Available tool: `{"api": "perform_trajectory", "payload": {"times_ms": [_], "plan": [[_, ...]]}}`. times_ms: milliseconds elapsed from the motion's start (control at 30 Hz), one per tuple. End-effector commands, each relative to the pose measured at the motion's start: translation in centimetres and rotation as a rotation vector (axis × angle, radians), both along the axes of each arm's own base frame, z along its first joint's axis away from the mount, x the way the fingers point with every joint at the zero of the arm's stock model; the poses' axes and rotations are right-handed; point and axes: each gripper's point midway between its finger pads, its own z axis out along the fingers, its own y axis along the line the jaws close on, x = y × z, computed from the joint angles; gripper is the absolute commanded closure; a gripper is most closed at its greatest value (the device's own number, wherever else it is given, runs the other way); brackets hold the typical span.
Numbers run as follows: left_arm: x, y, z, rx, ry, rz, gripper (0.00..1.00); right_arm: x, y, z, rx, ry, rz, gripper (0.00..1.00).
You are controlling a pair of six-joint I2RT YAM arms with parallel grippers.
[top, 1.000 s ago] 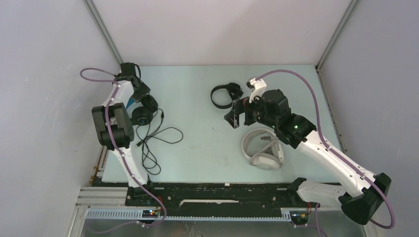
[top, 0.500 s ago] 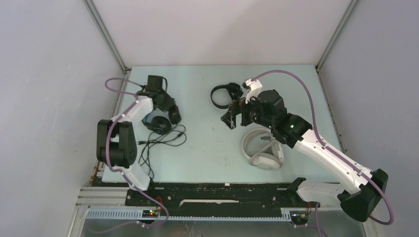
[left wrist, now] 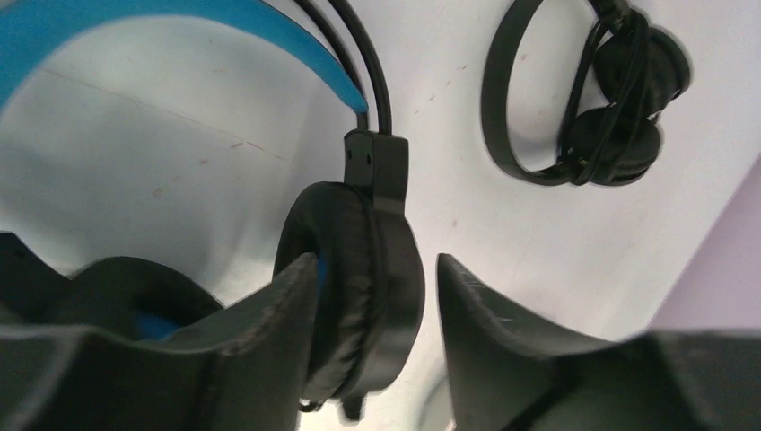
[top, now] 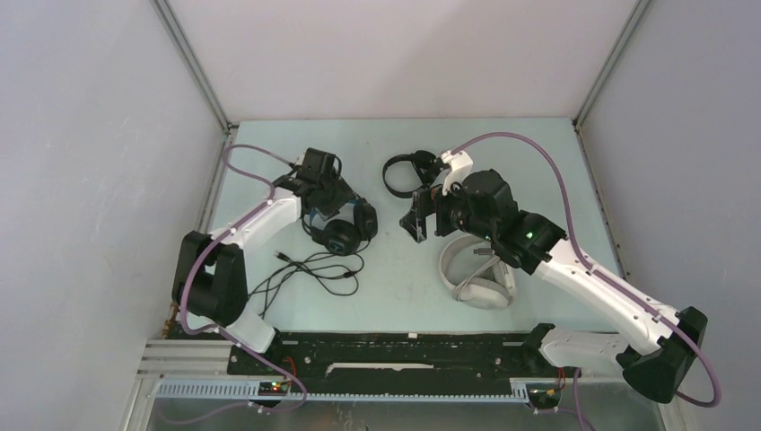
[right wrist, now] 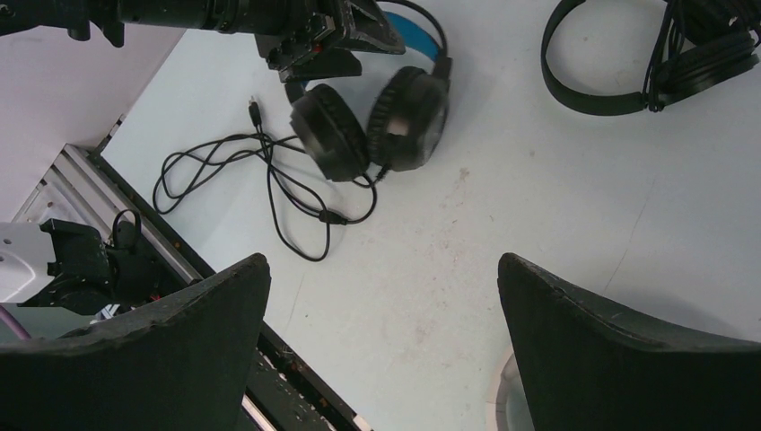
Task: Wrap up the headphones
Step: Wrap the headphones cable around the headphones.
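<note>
My left gripper point(top: 336, 208) point(left wrist: 372, 265) is opening around one ear cup point(left wrist: 359, 278) of the bulky black headphones with blue lining point(top: 345, 229) point(right wrist: 368, 121), left of the table's centre. Its left finger stands between the two cups. A thin gap shows at the right finger. Their loose black cable point(top: 310, 269) point(right wrist: 260, 180) trails toward the near edge. The small black on-ear headphones point(top: 408, 172) point(left wrist: 583, 108) point(right wrist: 664, 54) lie at the back centre, cable wound on them. The white over-ear headphones point(top: 476, 274) lie under my right arm. My right gripper point(top: 419, 218) point(right wrist: 381, 260) is open and empty above the table.
The table's near edge carries a black rail point(top: 404, 350) point(right wrist: 296, 377). Grey walls with metal corner posts point(top: 193, 63) close in the left, back and right sides. A purple hose point(top: 538, 144) loops over my right arm.
My left arm has swung right, taking the bulky black headphones from the far left edge to left of centre, the cable dragging along. My right gripper has shifted slightly left.
</note>
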Motion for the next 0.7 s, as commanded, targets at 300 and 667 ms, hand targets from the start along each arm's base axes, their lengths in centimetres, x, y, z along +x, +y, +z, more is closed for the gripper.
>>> {"api": "perform_trajectory", "payload": {"times_ms": [300, 667], "plan": [[1.4, 8.1, 5.9, 0.513, -0.142, -0.531, 0.27, 0.7, 0.0, 0.5, 0.012, -0.015, -0.085, 0.00], [6.8, 9.8, 3.4, 0.512, -0.163, -0.792, 0.14, 0.2, 0.9, 0.1, 0.018, 0.000, -0.044, 0.01]]}}
